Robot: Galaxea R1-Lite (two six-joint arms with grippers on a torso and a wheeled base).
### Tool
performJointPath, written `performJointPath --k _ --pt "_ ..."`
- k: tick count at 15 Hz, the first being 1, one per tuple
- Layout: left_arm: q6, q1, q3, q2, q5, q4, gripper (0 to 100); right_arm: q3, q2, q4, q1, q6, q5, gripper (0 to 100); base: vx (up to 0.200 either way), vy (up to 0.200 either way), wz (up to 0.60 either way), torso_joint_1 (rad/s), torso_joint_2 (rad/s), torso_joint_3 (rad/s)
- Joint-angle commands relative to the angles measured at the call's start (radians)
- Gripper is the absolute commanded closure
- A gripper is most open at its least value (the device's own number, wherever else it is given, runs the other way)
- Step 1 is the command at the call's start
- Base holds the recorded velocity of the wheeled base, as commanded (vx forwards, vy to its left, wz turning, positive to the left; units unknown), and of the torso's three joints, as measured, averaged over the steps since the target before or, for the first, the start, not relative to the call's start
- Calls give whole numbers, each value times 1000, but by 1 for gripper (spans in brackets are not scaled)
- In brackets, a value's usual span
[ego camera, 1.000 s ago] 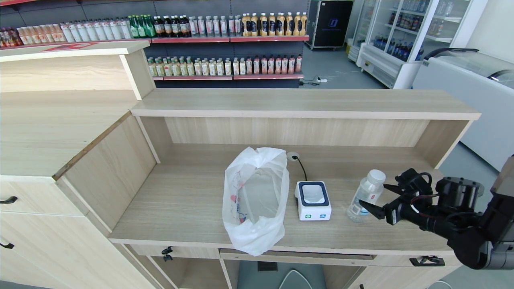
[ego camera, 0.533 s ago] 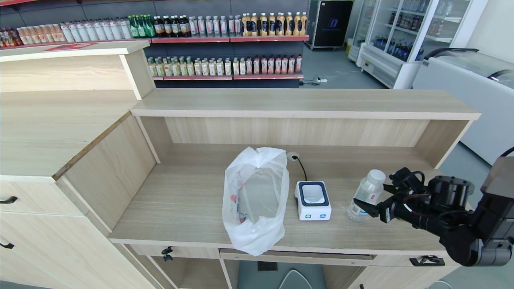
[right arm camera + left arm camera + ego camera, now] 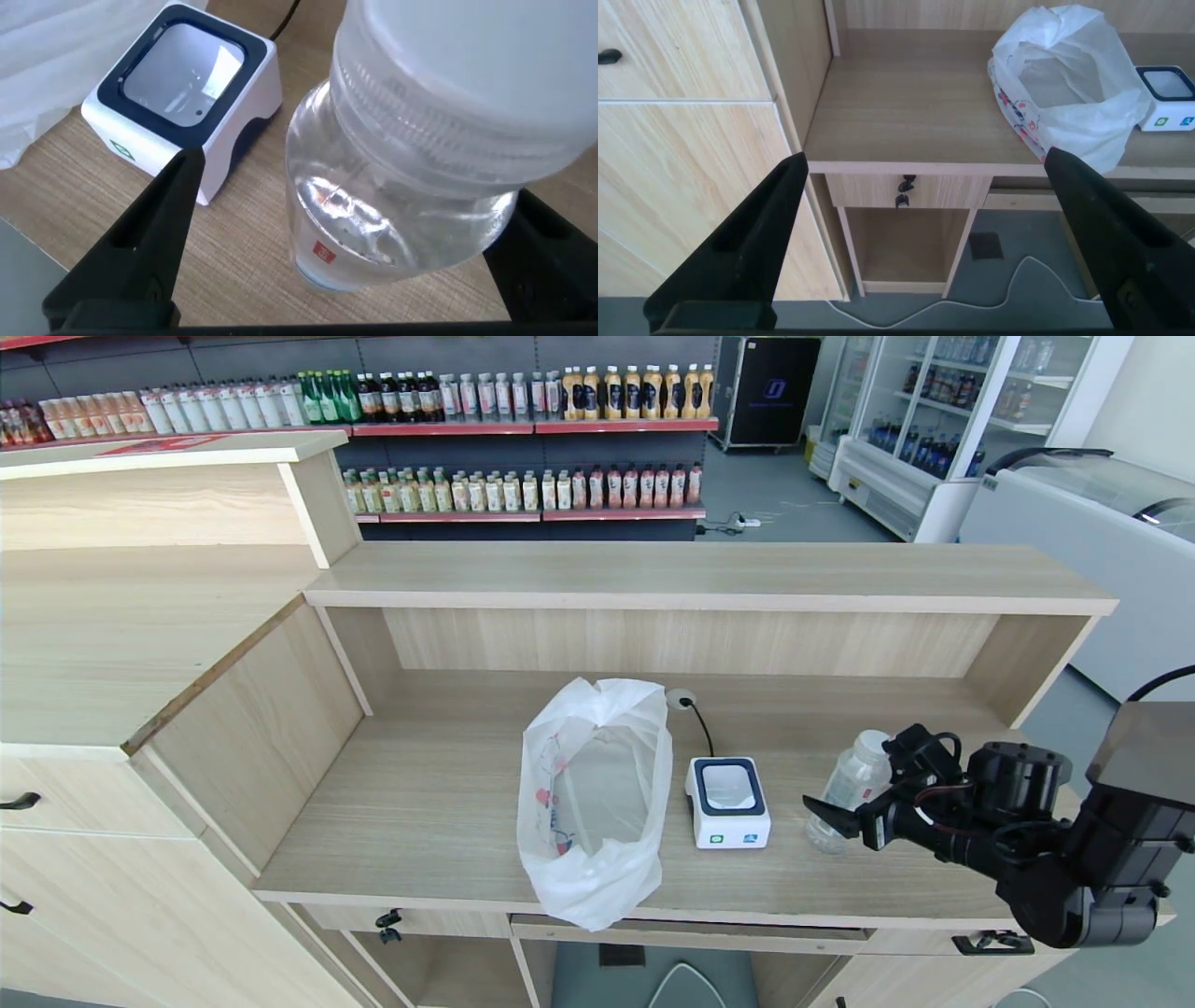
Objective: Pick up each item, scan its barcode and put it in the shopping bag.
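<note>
Right jaws: open. The two dark fingers stand wide apart with the water bottle between them. In the head view one finger lies in front of the bottle's lower body and the other sits behind its shoulder. Contact between fingers and bottle cannot be confirmed, and nothing is clamped.

Left jaws: open and empty, fingers spread wide. They hang off the desk, out beyond its front edge on the robot's left, beside the pale wood cabinet doors.

Water bottle: clear plastic, white cap, small label low on the body. It stands upright on the desk, at the right end, near the front edge.

Barcode scanner: a white box with a dark-framed window facing up, near the bottle on its left and apart from it. A black cable runs from its rear to a port in the desk top.

Shopping bag: white plastic, mouth open upward, just beside the scanner on its left. Its lower end sags over the desk's front edge. No item can be seen inside it.

Background: shelves of bottled drinks behind the raised counter, and glass-door coolers on the right.
</note>
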Motion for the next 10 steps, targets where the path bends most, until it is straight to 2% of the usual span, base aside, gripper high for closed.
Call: performJointPath --k 1,6,7,10 --pt "0 0 0 1 0 0 0 -13 9 -1 2 0 1 0 0 0 0 0 0 0" --pt "0 0 0 1 0 0 0 -22 24 -1 10 6 1 0 0 0 0 0 0 0" --pt "0 0 0 1 -1 0 0 -26 27 -1 11 11 1 100 0 0 0 0 0 0" --pt "0 0 0 1 0 0 0 -37 35 -1 24 13 1 100 0 0 0 0 0 0"
